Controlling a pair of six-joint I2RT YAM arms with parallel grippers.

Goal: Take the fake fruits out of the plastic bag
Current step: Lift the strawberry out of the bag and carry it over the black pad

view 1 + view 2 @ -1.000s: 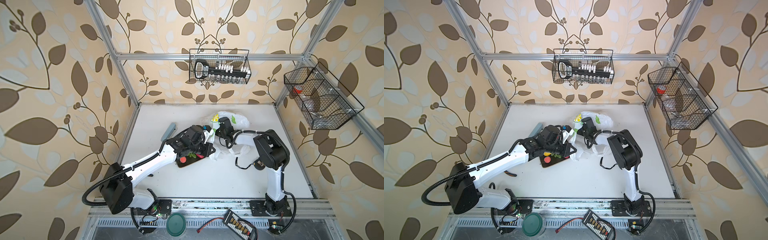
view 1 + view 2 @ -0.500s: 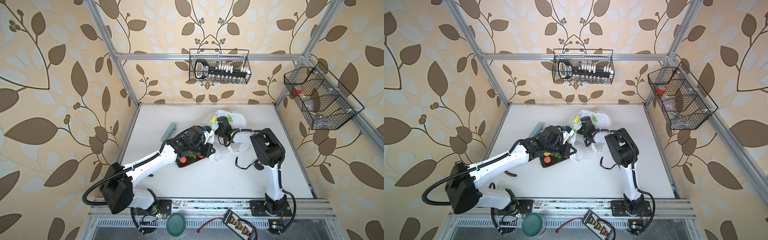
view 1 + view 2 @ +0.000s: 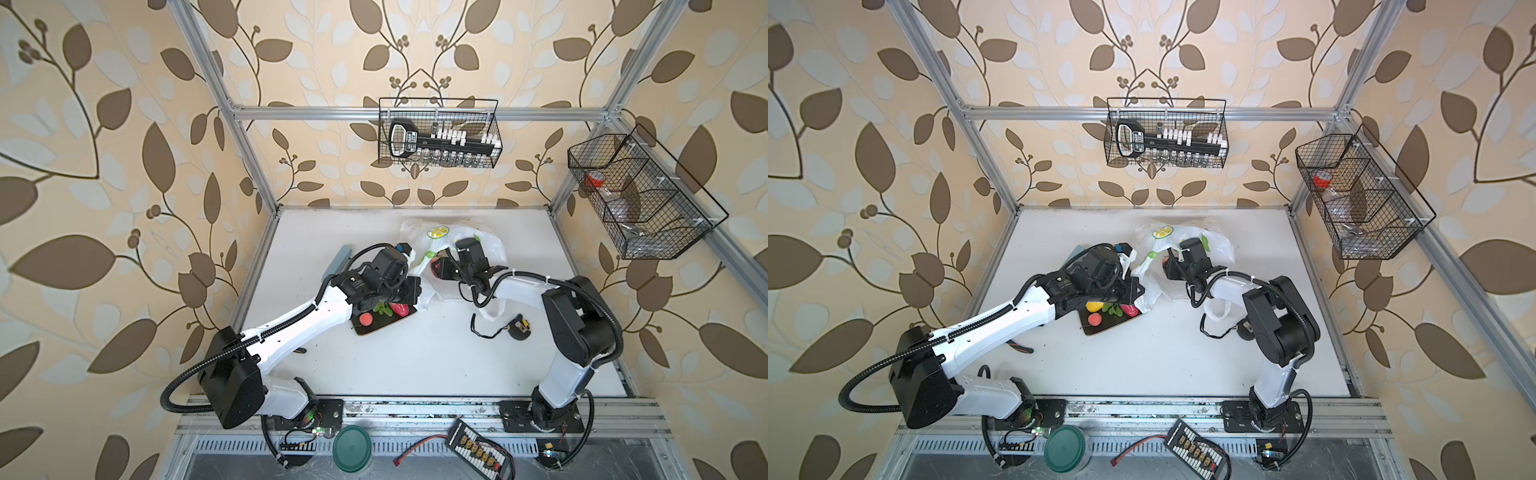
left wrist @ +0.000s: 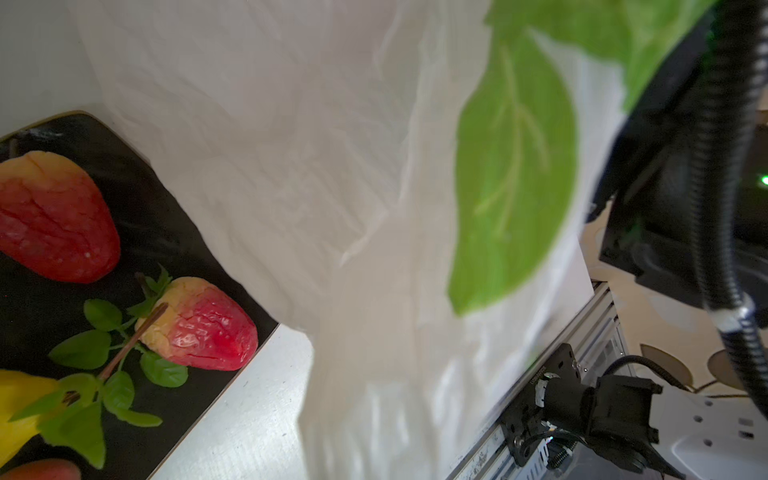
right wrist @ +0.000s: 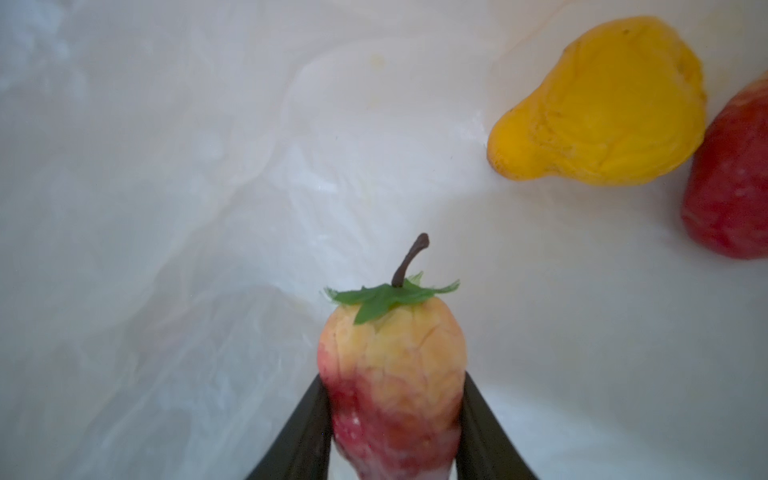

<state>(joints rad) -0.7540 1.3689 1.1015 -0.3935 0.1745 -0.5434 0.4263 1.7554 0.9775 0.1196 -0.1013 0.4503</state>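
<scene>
The strawberry (image 5: pixel 390 353) is inside the plastic bag (image 3: pixel 490 245), pinched between the two black fingers of the right gripper (image 5: pixel 394 386), green cap and stem pointing away. A yellow fruit (image 5: pixel 602 104) and a red fruit (image 5: pixel 731 178) lie on the film beyond it. I see the bag slumped near the middle of the table's (image 3: pixel 415 365) back edge, and my left gripper (image 3: pixel 414 287) is closed on its near rim, right beside the dark tray (image 3: pixel 374 330) where a peach (image 3: pixel 365 319) rests.
</scene>
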